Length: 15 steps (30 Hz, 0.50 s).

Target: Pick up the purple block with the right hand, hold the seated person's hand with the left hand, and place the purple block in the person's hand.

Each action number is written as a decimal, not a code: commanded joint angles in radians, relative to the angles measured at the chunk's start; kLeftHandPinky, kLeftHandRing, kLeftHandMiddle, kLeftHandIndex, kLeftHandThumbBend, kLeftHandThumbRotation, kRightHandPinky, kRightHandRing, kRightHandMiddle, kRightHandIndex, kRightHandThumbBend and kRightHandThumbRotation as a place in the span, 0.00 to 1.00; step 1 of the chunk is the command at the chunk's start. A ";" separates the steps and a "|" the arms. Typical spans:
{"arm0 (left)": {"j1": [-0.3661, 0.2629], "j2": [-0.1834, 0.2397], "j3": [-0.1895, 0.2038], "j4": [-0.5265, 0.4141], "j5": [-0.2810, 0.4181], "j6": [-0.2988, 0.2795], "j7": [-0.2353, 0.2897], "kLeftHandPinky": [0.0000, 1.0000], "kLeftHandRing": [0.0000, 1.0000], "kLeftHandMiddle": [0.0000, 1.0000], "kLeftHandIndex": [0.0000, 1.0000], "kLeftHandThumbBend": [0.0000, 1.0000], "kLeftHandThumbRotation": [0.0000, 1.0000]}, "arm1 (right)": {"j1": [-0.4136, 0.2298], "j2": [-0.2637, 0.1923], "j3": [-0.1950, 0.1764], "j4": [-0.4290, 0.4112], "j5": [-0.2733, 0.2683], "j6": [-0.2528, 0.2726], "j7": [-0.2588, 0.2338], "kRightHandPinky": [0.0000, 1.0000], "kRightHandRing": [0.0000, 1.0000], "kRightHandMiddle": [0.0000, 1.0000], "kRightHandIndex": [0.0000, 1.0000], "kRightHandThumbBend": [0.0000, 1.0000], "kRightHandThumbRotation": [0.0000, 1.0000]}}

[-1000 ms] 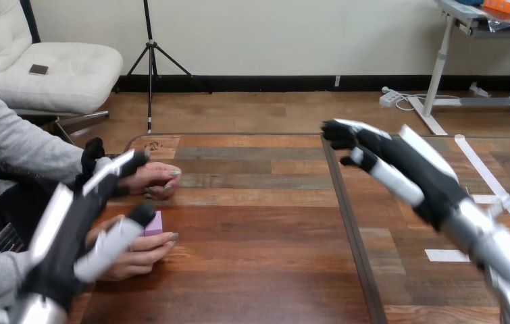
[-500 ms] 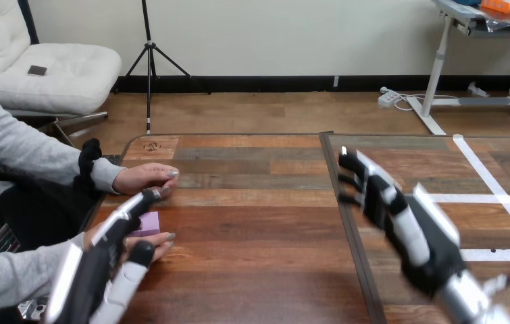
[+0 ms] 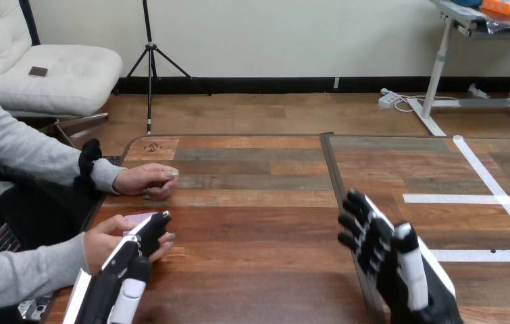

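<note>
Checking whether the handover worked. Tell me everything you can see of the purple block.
Only a pale purple sliver of the purple block shows: a flat, matte top face. It rests in the person's nearer hand, at the view's lower left. The robot's left hand covers its near side; whether they touch, I cannot tell.

At 8 o'clock the left hand (image 3: 127,260) lies across the person's nearer hand (image 3: 103,237) and covers its palm and most of its fingers. Whether the two touch cannot be told. The block (image 3: 137,217) is a pale purple sliver by the person's thumb; the rest is hidden behind both hands. The left forearm runs off the bottom edge. At 5 o'clock the right hand (image 3: 390,266) is cut at the wrist by the bottom edge. The person's sleeves leave by the left edge. The bench (image 3: 252,270) is cut off at 3 and 6 o'clock.
</note>
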<state>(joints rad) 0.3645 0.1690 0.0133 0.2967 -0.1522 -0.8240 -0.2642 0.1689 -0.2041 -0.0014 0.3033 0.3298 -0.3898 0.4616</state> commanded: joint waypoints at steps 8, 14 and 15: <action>-0.072 -0.031 0.021 0.039 -0.100 -0.010 -0.060 1.00 1.00 0.97 0.93 0.64 1.00 | -0.021 0.044 -0.062 -0.012 0.029 -0.023 -0.005 1.00 1.00 1.00 0.98 0.95 1.00; -0.086 -0.043 0.030 0.061 -0.122 -0.020 -0.076 1.00 1.00 0.98 0.95 0.63 1.00 | -0.030 0.046 -0.082 -0.010 0.019 -0.011 -0.016 1.00 0.99 0.99 0.97 0.93 1.00; -0.087 -0.046 0.031 0.061 -0.125 -0.016 -0.076 1.00 1.00 0.98 0.96 0.63 1.00 | -0.032 0.045 -0.085 -0.009 0.020 -0.009 -0.014 1.00 0.99 0.99 0.97 0.92 1.00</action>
<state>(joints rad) 0.3460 0.1400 0.0250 0.3492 -0.2513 -0.8233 -0.3301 0.2023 -0.1599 -0.0542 0.3133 0.3404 -0.3919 0.4524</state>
